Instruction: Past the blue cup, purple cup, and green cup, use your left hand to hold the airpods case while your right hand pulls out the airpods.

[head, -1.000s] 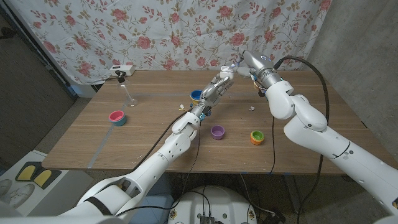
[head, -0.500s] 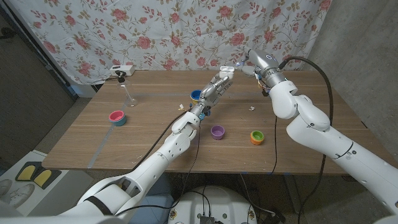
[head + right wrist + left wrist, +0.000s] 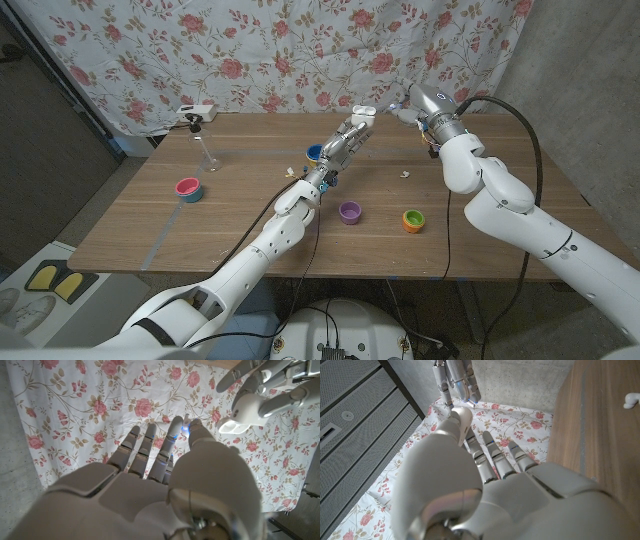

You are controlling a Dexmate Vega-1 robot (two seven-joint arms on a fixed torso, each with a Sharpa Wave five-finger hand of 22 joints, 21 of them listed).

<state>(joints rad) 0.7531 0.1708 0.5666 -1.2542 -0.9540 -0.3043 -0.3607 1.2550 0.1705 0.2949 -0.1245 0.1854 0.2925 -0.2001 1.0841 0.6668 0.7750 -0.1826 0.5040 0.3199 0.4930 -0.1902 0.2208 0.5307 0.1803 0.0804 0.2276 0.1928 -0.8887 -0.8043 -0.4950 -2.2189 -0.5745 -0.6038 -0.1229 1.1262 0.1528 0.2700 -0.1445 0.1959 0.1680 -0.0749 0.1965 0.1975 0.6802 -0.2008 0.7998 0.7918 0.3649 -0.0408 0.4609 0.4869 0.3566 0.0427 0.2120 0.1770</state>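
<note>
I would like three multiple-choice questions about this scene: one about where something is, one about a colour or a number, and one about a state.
1. Where does the pink cup stand?
A. On the robot's left side of the table, away from the other cups
B. Between the purple and green cups
C. Against the right arm

2. How many small cups stand on the table?
A. Two
B. Four
C. Six

3. What is the left hand doing?
A. Lying on the table
B. Holding the airpods case above the table
C. Gripping the blue cup

Answers:
1 A: it stands alone toward the left edge.
2 B: pink, blue, purple and green.
3 B: the white case sits at its raised fingertips.
</note>
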